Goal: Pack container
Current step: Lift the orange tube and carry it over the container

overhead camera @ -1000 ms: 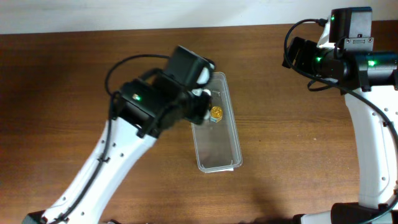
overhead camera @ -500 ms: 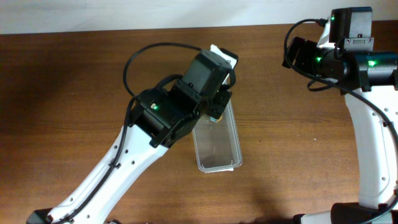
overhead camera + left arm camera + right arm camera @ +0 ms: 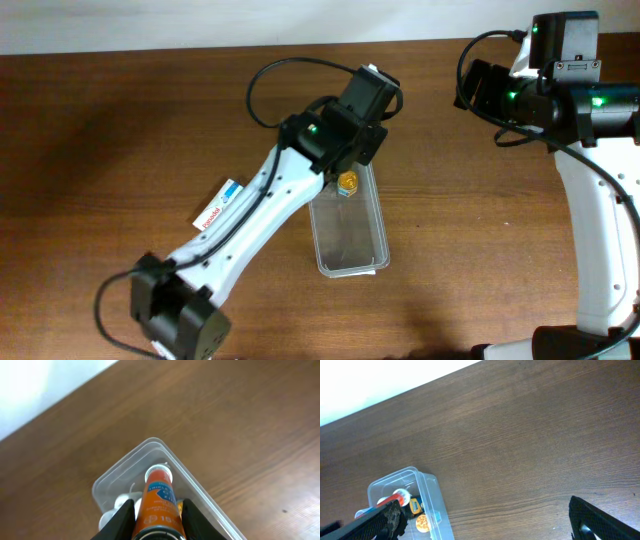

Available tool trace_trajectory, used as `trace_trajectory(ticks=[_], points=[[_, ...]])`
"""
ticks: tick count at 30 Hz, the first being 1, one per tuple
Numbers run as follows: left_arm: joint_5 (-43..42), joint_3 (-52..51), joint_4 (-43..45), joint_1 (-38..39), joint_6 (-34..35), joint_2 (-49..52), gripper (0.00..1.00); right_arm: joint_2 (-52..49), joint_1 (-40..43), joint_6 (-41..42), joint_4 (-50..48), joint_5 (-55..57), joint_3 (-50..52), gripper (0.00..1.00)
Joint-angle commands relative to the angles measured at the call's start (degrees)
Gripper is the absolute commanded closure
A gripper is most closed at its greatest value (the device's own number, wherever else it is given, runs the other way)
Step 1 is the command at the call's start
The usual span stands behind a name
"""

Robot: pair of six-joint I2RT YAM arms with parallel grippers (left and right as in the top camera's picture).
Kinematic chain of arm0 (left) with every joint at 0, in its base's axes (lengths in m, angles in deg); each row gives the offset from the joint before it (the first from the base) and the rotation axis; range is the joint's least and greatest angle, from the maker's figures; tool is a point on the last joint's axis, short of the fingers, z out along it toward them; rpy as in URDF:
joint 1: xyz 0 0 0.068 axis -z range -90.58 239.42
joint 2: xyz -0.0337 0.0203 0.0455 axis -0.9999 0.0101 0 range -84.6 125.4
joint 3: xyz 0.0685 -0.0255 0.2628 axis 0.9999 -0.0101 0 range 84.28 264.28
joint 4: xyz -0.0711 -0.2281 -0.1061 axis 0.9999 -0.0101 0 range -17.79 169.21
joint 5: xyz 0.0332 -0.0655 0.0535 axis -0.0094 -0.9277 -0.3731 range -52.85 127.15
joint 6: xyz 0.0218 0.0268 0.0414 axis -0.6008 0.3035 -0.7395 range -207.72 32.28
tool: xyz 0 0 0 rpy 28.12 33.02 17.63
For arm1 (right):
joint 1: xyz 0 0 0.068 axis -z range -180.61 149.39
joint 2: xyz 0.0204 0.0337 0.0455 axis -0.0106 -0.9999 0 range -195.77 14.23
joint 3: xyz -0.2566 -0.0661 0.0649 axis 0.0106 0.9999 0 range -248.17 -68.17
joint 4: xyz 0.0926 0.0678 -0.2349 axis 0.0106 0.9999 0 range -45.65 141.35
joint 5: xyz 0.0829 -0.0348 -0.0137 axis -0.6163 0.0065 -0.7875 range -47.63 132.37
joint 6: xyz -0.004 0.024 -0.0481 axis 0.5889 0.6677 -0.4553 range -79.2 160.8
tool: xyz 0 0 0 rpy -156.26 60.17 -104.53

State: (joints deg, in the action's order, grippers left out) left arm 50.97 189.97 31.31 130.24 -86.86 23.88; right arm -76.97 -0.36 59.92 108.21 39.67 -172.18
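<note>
- Counts: one container [image 3: 350, 238], one orange tube [image 3: 157, 502], one small white box with red and blue print [image 3: 217, 205], and two arms.
- Inside the container are one round yellow item [image 3: 348, 181] and two pale rounded shapes [image 3: 121, 503] that are too blurred to name.
- The container stands open side up at the middle of the tabletop [image 3: 120, 150]. Its long axis runs from the far edge towards the near edge, slightly tilted.
- The box lies flat on the tabletop, well apart from the container, to its left.
- The left fingers [image 3: 124, 519] are closed on the orange tube, one on each side. The tube's white cap points down and away into the container's far end; I cannot tell whether it touches the bottom.
- From overhead, the left arm covers the container's far end and hides the tube.
- The right fingers [image 3: 382, 521] are spread wide with nothing between them, off to the right and well apart from the container. The wrist view cuts off both of them at the frame edge.
</note>
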Motion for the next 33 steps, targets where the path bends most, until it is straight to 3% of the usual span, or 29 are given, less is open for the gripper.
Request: trace_trajectory(ticks=[1, 10, 26, 33], points=[[-1.64, 0.55, 1.55, -1.75, -1.14, 2.23, 0.89, -0.17, 0.2, 0.04, -0.15, -0.31, -0.52, 0.01], [-8.63, 0.52, 3.96, -4.26, -1.09, 5.66, 0.89, -0.17, 0.2, 0.04, -0.15, -0.31, -0.52, 0.02], [-8.5, 0.52, 3.5, -4.26, -1.11, 10.32, 0.88, -0.17, 0.2, 0.04, -0.15, -0.28, -0.52, 0.02], [-8.66, 0.52, 3.34, -4.26, -1.09, 13.14, 0.8, -0.17, 0.2, 0.04, -0.15, -0.31, -0.52, 0.02]])
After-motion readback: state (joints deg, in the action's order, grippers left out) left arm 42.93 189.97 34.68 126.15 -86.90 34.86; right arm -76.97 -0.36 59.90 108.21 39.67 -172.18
